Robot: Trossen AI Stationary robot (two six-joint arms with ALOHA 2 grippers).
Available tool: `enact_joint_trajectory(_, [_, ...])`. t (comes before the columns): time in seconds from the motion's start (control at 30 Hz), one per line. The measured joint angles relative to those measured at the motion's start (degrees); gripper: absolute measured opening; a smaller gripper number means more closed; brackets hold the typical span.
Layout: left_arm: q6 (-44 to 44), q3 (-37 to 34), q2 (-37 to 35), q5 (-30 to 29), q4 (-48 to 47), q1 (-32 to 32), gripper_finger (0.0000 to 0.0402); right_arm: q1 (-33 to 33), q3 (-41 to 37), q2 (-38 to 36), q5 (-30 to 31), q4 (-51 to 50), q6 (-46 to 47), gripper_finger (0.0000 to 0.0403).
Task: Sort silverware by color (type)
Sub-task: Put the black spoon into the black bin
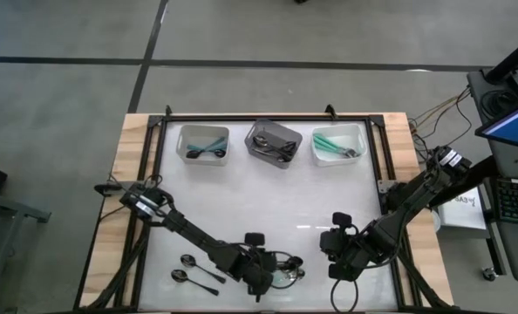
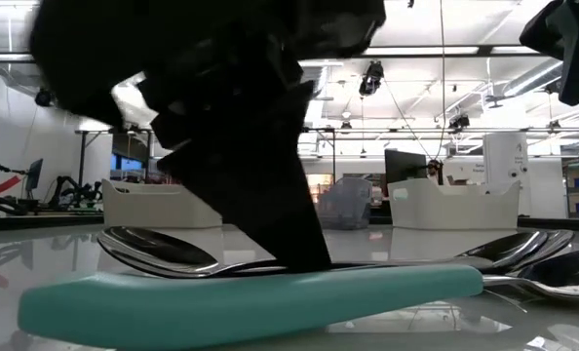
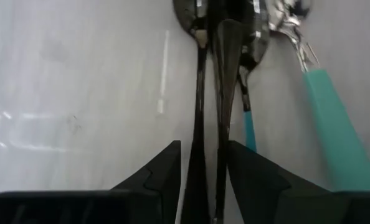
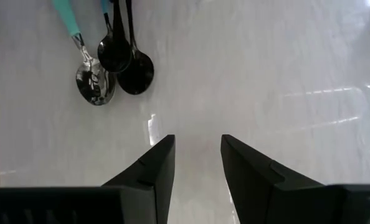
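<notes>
- Your left gripper (image 3: 203, 180) stands low over the near cluster of spoons; its fingers (image 3: 160, 177) are set narrow, with two black spoon handles (image 3: 200, 143) running up between them.
- The long axis of those black spoons lies along the fingers' own reach: handles in the gap, bowls (image 3: 225, 37) ahead of the tips. You cannot tell whether the pads press on the handles or merely flank them.
- Just beside the outer finger lie two teal-handled spoons (image 3: 331, 130), nearly parallel to the black pair but outside the gap; judge them apart from the grasp.
- From overhead, the left gripper (image 1: 261, 272) sits on the cluster (image 1: 287, 269); it is the nearer arm. Two more black spoons (image 1: 189, 269) lie well apart to its other side.
- Your right gripper (image 4: 197, 162) waits beside the cluster, fingers parted and holding nothing; the spoon bowls (image 4: 119, 62) lie ahead of its tips and off to one side.
- The three bins (image 1: 274, 142) stand far ahead, across the table.
</notes>
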Motion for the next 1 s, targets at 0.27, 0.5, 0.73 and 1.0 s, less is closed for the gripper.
enact_joint_trajectory(0.27, [-6.7,0.0,-0.1,6.1,-0.4,2.1,0.005,0.0,0.0,0.0,0.0,0.0,-0.2,0.0123])
enact_joint_trajectory(0.5, [-8.9,0.0,-0.1,7.4,-0.7,3.0,0.0008,0.0,0.0,0.0,0.0,0.0,-0.2,0.0123])
enact_joint_trajectory(0.73, [-8.2,-0.1,-2.2,7.4,-2.7,3.4,0.0003,0.0,0.0,0.0,0.1,0.0,-0.2,0.0123])
enact_joint_trajectory(1.0, [-7.5,1.4,-5.1,7.1,-5.4,4.0,0.0002,0.0,0.1,0.0,1.5,0.0,-0.2,0.0123])
